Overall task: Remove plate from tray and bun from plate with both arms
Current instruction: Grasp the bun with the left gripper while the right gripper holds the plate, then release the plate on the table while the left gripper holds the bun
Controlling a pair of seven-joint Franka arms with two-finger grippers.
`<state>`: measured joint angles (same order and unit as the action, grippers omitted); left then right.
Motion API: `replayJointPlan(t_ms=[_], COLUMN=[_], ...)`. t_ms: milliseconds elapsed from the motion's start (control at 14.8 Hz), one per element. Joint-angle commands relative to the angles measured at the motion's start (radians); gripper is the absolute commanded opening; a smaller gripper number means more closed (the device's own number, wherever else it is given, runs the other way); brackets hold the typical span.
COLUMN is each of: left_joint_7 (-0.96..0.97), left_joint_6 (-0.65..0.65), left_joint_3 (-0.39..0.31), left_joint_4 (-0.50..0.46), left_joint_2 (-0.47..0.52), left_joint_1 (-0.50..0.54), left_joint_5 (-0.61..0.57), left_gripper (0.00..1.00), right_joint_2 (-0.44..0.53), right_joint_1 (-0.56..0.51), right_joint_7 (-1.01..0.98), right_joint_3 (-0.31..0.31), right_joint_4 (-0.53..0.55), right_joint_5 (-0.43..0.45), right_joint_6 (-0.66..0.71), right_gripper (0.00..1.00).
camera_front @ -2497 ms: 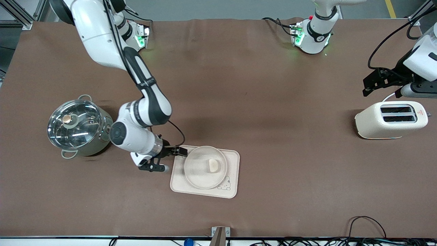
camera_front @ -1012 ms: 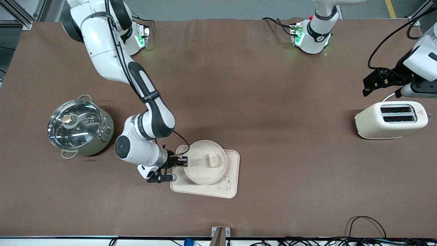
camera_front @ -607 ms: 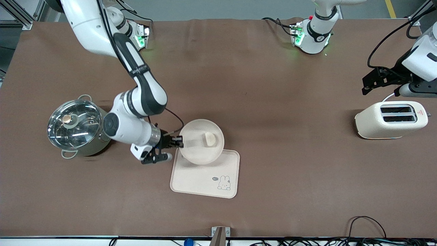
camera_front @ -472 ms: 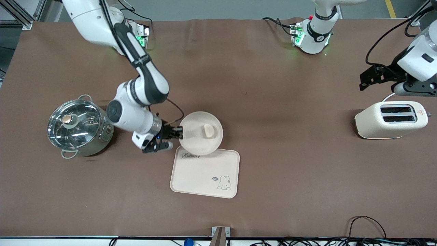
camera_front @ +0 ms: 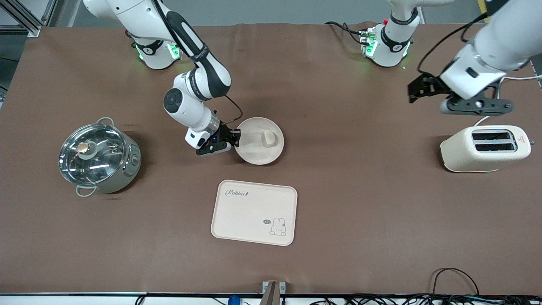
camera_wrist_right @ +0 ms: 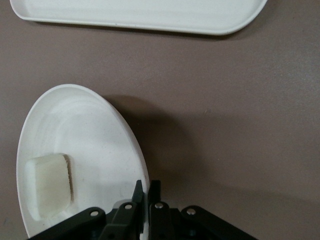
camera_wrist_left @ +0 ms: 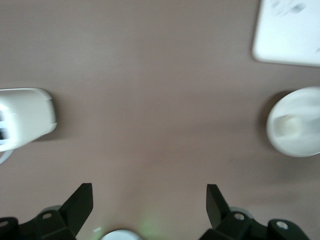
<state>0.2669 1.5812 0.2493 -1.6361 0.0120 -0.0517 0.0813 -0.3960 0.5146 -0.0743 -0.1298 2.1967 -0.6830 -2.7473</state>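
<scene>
Since 2.5 seconds ago, the plate (camera_front: 259,141) has left the tray (camera_front: 254,212) and now sits above it in the frame's middle, with bare table between the 2. The right gripper (camera_front: 234,138), reaching down from the upper left of the frame, is clamped on the plate's rim at the edge toward the right arm's end of the table; the right wrist view shows its fingers pinched together on that rim (camera_wrist_right: 145,192). The bun (camera_front: 267,138) is still on the plate, toward its other edge. The tray lies bare in the lower centre, its rabbit print and lettering now uncovered. The left gripper (camera_front: 419,90) has swung inward at the upper right of the frame, above the toaster (camera_front: 485,148), and its fingers stand wide apart on nothing. A lidded pot (camera_front: 98,156) sits at the frame's left. Step 1 looks nearly done, though whether the plate rests fully on the table is unclear; the bun likely falls to the left arm.
</scene>
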Motion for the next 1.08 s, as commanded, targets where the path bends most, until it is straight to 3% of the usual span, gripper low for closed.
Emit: replayJointPlan(t_ms=[0,67,135,202,540,742,877,1012], left_joint_7=[0.157,0.243,0.343,0.441,0.878,1.066,1.115,1.149], left_joint_6=[0.263,0.334,0.397,0.483,0.655,0.660,0.698,0.752], left_joint_3=[0.097,0.140,0.184,0.223,0.234,0.232,0.225,0.223], left_joint_4=[-0.152,-0.159,-0.153,-0.146,-0.027,0.096,0.122,0.117], left_joint_2=[-0.012,-0.062,-0.123,-0.186,-0.487,-0.642,-0.701,-0.737], left_joint_1=[0.001,-0.003,-0.005,-0.013,-0.222,-0.321,-0.374,-0.387], left_joint_5=[0.041,0.040,0.026,-0.001,-0.292,-0.402,-0.457,-0.491], left_gripper=[1.00,1.00,1.00,1.00,1.00,1.00,1.00,1.00], right_joint_2=[0.003,0.002,0.002,0.002,0.016,0.061,0.107,0.120], right_joint_1=[-0.010,-0.019,-0.019,-0.015,-0.047,-0.099,-0.111,-0.114], right_joint_7=[-0.027,-0.025,-0.025,-0.016,0.125,0.134,0.122,0.129], right_joint_3=[-0.004,-0.004,-0.002,-0.002,-0.001,0.021,0.120,0.209], right_joint_4=[0.006,0.002,-0.005,-0.014,-0.092,-0.144,-0.178,-0.305], right_joint_5=[-0.039,-0.039,-0.041,-0.041,-0.039,-0.018,0.127,0.311], right_joint_6=[-0.008,-0.006,-0.008,-0.006,0.037,0.220,0.323,0.542], right_gripper=[0.36,0.69,0.91,1.00,1.00,1.00,1.00,1.00])
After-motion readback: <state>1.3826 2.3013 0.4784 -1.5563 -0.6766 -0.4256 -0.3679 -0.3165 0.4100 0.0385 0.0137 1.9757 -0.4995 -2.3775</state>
